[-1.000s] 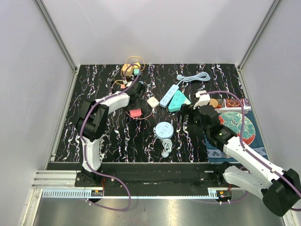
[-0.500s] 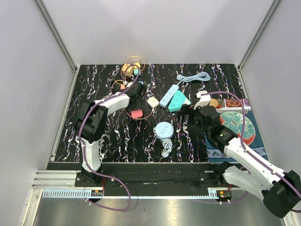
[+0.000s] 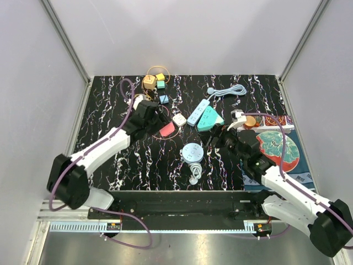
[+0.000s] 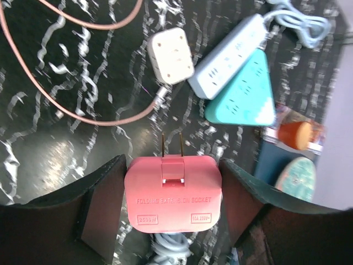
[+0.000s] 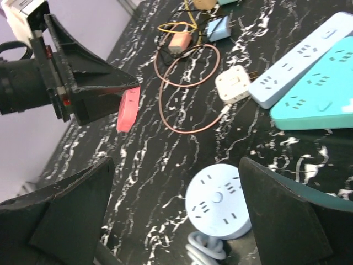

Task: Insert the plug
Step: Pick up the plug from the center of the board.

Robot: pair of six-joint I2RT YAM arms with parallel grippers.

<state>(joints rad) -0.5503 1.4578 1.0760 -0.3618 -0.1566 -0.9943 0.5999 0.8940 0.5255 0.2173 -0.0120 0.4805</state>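
The left gripper (image 4: 172, 165) is about half open and its two fingers (image 4: 102, 204) press on the left and right sides of the pink plug (image 4: 172, 193), so the plug is held between them. The right gripper (image 5: 176, 165) stands fully open with nothing between its jaws, and it hangs just over the round socket (image 5: 220, 201) without touching it. On the flat face of the plug there is raised writing; it seems to read "FOLDING … SOCKET", with two small boxes under it, one of them like "2500W", but the middle word is not clear. The plug is a flat slab, a little wider than long. Its two metal prongs (image 4: 171, 144) point straight away from the left wrist, along the line of the gripper, toward the white adapter (image 4: 171, 55). In the top view the plug (image 3: 167, 129) is left of centre on the black table (image 3: 110, 110), with the prongs toward the right and far side. Beyond the adapter lie the pale blue strip (image 4: 229, 55) and the teal socket (image 4: 245, 91), touching side by side, and a pinkish cable (image 4: 83, 105) curves over the table at the left.
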